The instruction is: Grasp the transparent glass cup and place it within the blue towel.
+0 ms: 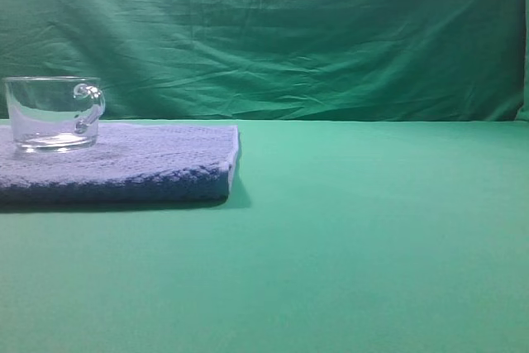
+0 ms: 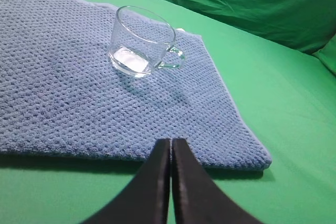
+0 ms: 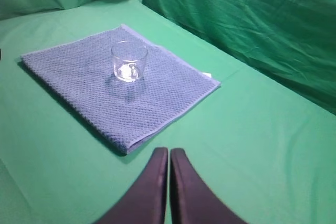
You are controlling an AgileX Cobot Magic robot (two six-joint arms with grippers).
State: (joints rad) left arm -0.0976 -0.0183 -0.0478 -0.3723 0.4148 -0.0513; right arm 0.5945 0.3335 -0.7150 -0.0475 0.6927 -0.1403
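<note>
Left wrist view, and there's the cup [image 2: 140, 41], upright on the towel [image 2: 63, 103], well inside its edges, loop handle [image 2: 175, 59] sticking out toward the towel's far corner. Clear glass with a thick base: I'd call it stiff, slick and breakable, weightier than it looks. Best hold would be across the straight wall, or over the rim, rather than on that thin handle. The towel under it looks soft and nubby, a forgiving seat, lying flat on the green tabletop [image 2: 294, 108]. Nearer than the towel's front edge, the left pincer [image 2: 171, 148] is clenched on nothing. The right pincer [image 3: 169, 156] likewise, empty, well back from the towel.
</note>
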